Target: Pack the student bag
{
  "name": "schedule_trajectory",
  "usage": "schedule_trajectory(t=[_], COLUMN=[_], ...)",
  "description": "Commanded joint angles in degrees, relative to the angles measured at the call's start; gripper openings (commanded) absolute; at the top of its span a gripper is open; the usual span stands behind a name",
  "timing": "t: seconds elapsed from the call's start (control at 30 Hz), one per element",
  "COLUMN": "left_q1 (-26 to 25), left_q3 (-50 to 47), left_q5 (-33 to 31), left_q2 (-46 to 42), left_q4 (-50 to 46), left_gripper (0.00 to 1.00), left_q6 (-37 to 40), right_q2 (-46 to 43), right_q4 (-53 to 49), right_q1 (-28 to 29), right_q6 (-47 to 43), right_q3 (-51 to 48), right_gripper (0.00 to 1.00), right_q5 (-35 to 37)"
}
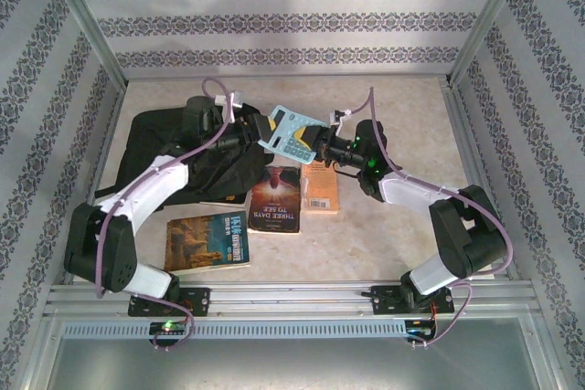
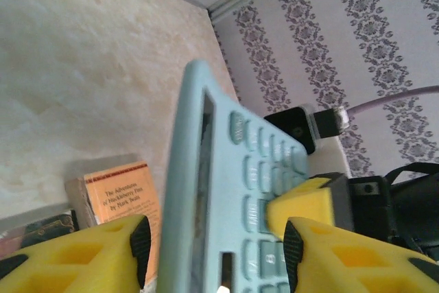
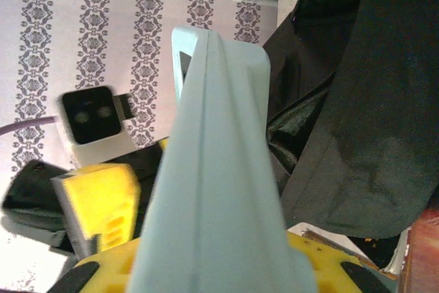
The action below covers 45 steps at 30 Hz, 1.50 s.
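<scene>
While 2 grippers met over a pale blue calculator [image 1: 291, 131], the student bag [image 1: 151, 143] lay at the far left of the table [image 1: 393, 216].
The right gripper [image 1: 315, 142] pinched the calculator; the left gripper [image 1: 267, 127] stood half wide around it, 1 finger [image 2: 103, 252] clear of its edge. A dark book [image 1: 277, 200], an orange book [image 1: 320, 187] and a blue book [image 1: 208, 241] lay outside the bag, on the table. What the bag held could not be told.
</scene>
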Motion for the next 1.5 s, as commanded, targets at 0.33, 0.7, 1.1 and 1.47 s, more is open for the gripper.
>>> schedule_trajectory(t=[0.33,0.7,1.1,1.47], left_q1=[-0.1,-0.7,-0.6,-0.6], left_q3=[25.3,29.0,31.1,30.1], left_q5=[-31.1,-28.4,-27.6,-29.9], left_q2=[10.8,19.4,23.5,23.8], left_q4=[-46.4,-47.3,-48.1,-49.4], left_gripper=[0.69,0.69,0.47,0.48], left_q6=[27.3,32.9,33.5,33.9], right_q2=[-6.7,-8.2,-7.9,-7.3], right_q4=[0.2,-1.2,-0.7,-0.4], right_q1=[-6.3,-8.5,-9.7,-10.3], right_q6=[-4.8,-5.1,-4.8,-4.9], right_q3=[-6.5,-8.5,-8.7,-8.8], right_gripper=[0.20,0.19,0.18,0.18], right_q5=[-2.6,-4.8,-6.6,-7.6])
